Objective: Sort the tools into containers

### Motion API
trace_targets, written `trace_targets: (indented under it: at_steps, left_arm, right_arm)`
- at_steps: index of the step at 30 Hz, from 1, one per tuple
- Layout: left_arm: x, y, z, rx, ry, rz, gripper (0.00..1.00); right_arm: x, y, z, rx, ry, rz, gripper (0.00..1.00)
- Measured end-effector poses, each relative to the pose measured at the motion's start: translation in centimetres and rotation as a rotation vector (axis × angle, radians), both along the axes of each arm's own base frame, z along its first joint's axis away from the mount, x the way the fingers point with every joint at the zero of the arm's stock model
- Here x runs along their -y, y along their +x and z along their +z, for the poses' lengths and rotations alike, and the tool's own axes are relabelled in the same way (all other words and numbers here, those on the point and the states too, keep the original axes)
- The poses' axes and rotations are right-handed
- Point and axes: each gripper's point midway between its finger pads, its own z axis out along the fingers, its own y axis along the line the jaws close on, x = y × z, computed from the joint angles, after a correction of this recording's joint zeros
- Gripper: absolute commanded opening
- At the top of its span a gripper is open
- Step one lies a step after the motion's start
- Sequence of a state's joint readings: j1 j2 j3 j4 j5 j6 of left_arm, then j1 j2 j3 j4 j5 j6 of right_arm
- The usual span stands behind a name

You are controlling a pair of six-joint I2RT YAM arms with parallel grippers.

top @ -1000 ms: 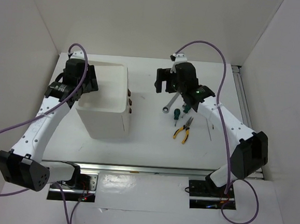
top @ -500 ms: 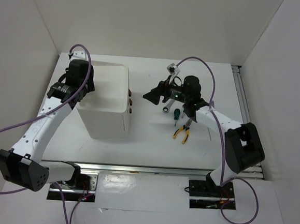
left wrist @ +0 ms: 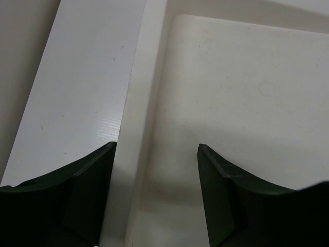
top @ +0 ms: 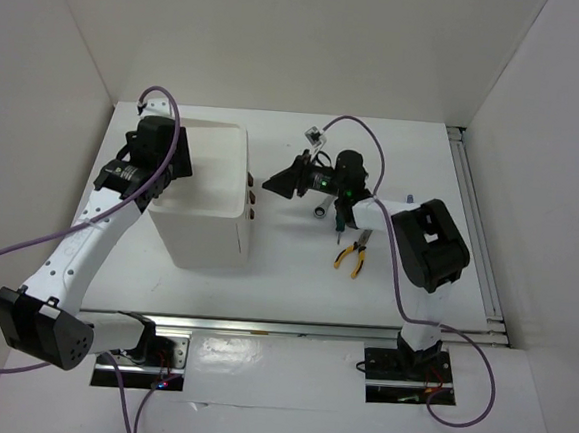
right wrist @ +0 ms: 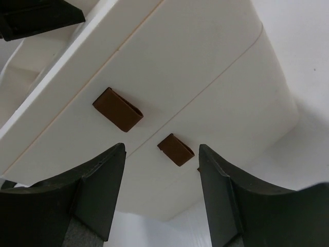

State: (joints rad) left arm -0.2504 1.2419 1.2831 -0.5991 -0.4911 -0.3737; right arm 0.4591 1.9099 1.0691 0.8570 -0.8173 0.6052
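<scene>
The white box [top: 210, 205] stands on the left half of the table, its drawers' brown knobs [top: 254, 200] facing right. My left gripper [top: 165, 167] hovers open and empty over the left rim of the recessed top tray [left wrist: 241, 98]. My right gripper [top: 270, 184] is open and level, pointing at the drawer front just short of it; a lower knob [right wrist: 176, 149] shows between its fingers and an upper knob [right wrist: 118, 109] above left. On the table behind it lie the silver wrench [top: 319, 212], a green-handled screwdriver [top: 341, 221] and the yellow pliers [top: 353, 254].
The white table [left wrist: 77, 103] shows left of the box. White walls close in the back and both sides. A metal rail [top: 470, 211] runs along the table's right edge. The right arm's purple cable [top: 371, 138] loops above the tools.
My right arm has swung left from above the tools to the box's drawer front, and its jaws have narrowed a little. The left gripper has barely shifted over the box top.
</scene>
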Motion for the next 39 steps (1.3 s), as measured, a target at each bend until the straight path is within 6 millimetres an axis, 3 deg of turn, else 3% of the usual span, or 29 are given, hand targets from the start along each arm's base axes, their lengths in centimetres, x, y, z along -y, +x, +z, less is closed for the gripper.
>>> trace_targets:
  at_steps: [3, 12, 21, 27, 29, 33, 37, 39]
  left_arm:
    - [0.1, 0.0, 0.0, 0.000, -0.003, -0.004, 0.78]
    - [0.4, 0.0, -0.1, -0.001, -0.009, -0.016, 0.79]
    - [0.4, 0.0, -0.1, -0.002, -0.009, -0.020, 0.79]
    - [0.4, 0.1, -0.1, -0.002, -0.009, -0.021, 0.79]
    - [0.4, 0.0, -0.1, -0.003, -0.009, -0.021, 0.79]
    - [0.4, 0.1, -0.1, -0.002, -0.009, -0.021, 0.79]
    - [0.4, 0.0, -0.1, -0.003, -0.008, -0.021, 0.79]
    - [0.4, 0.0, -0.1, -0.003, -0.007, -0.021, 0.79]
  right_arm:
    - [-0.8, 0.1, 0.0, -0.010, 0.029, 0.024, 0.65]
    - [-3.0, -1.0, 2.6, 0.049, 0.096, 0.092, 0.64]
    - [-3.6, -0.9, 1.0, 0.004, 0.097, 0.106, 0.59]
    - [-3.9, -0.9, 1.7, 0.012, 0.120, 0.133, 0.58]
    - [-4.0, -1.0, 2.0, 0.021, 0.128, 0.143, 0.46]
    - [-4.2, -1.4, 2.5, 0.027, 0.135, 0.169, 0.34]
    - [-4.3, -1.7, 2.9, 0.042, 0.140, 0.192, 0.00]
    - [-4.2, -1.7, 2.9, 0.047, 0.139, 0.194, 0.00]
